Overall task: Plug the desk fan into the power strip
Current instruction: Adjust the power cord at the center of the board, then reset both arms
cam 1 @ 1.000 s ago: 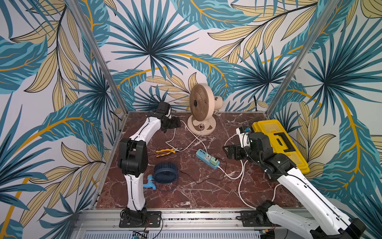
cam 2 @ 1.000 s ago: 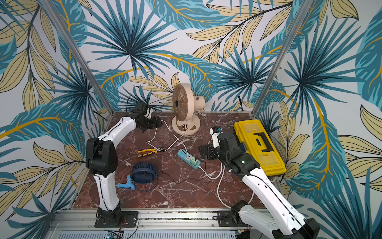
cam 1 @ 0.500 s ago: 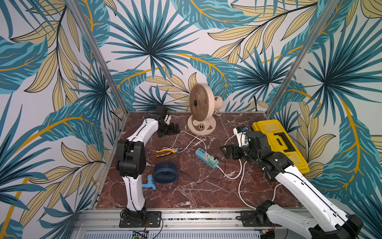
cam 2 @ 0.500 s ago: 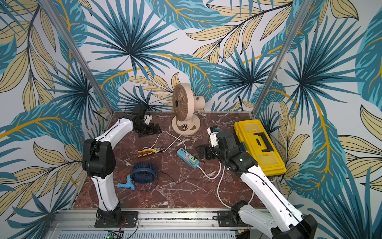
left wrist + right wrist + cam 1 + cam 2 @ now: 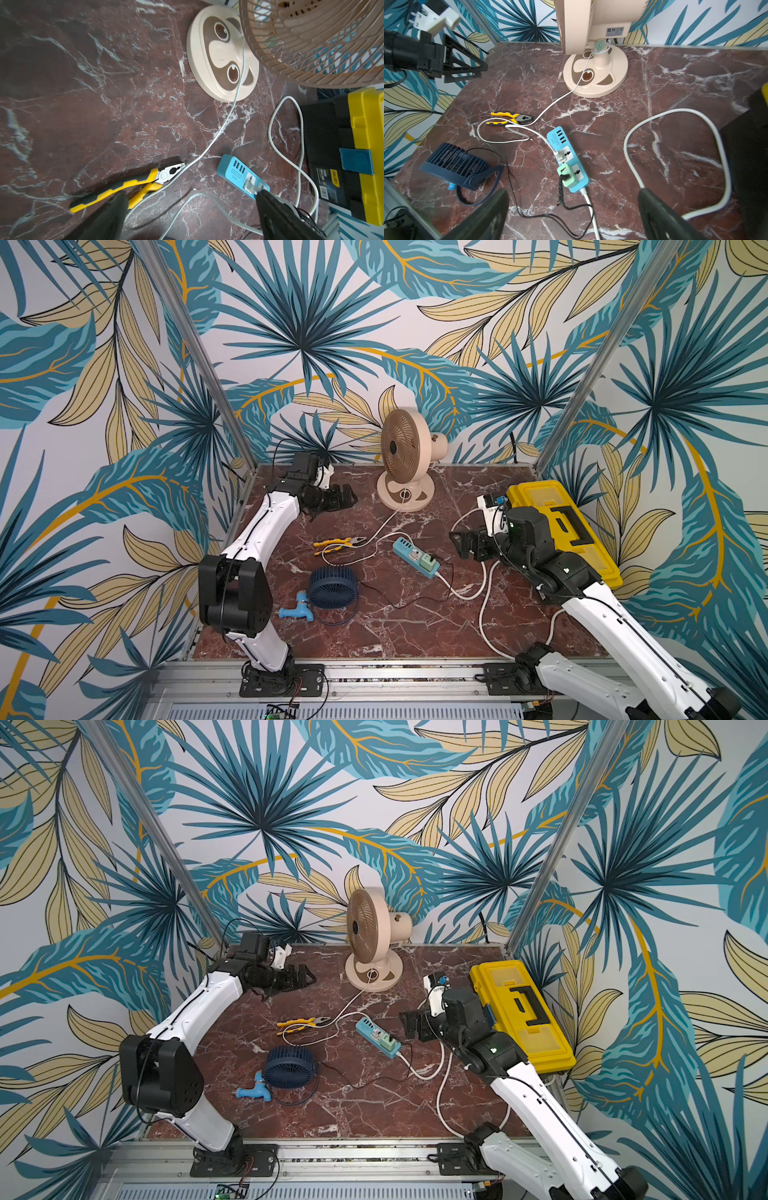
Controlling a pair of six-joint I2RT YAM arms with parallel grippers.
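The short light-blue power strip lies near the middle of the red-brown marble surface, between the yellow-handled pliers and the right hand. The beige round desk fan stands upright at the back. Its thin white cord ends in a white plug sitting in a socket of the strip, beside a pale-green adapter. Both hands hang empty with fingers apart, and the left hand is near the fan's base.

The desk fan stands upper middle of the surface in a top view, the power strip below it near centre. Pliers lie left of the strip, a small fan lower left, a toolbox at right
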